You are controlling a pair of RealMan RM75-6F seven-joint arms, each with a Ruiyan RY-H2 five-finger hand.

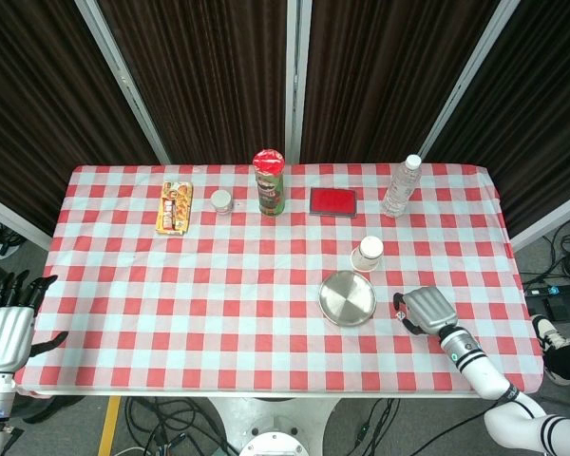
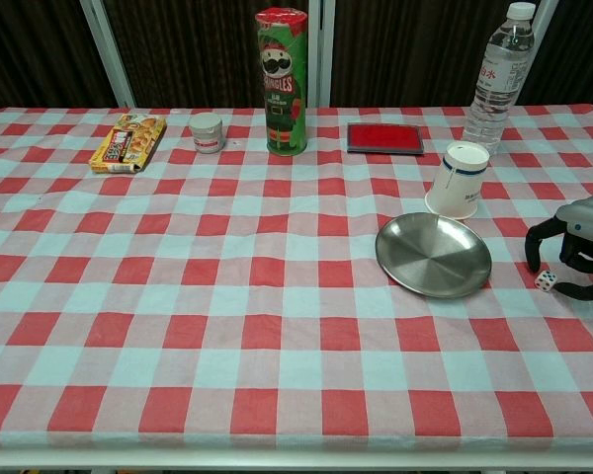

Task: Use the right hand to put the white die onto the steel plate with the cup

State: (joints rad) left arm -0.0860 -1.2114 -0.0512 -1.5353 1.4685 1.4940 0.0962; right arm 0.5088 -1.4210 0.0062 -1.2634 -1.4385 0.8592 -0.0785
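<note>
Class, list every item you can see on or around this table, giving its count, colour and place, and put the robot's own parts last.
white die: 1, on the cloth right of the plate, between the right hand's fingers
steel plate: 1, silver, right of centre
paper cup: 1, white, upside down behind the plate
water bottle: 1, clear, back right
red case: 1, back centre
crisp can: 1, green and red, back centre
small jar: 1, white, back left
snack box: 1, yellow, back left
table: 1, red-and-white checked cloth
left hand: 1, silver and black, off the table's left edge
right hand: 1, silver and black, over the die
</note>
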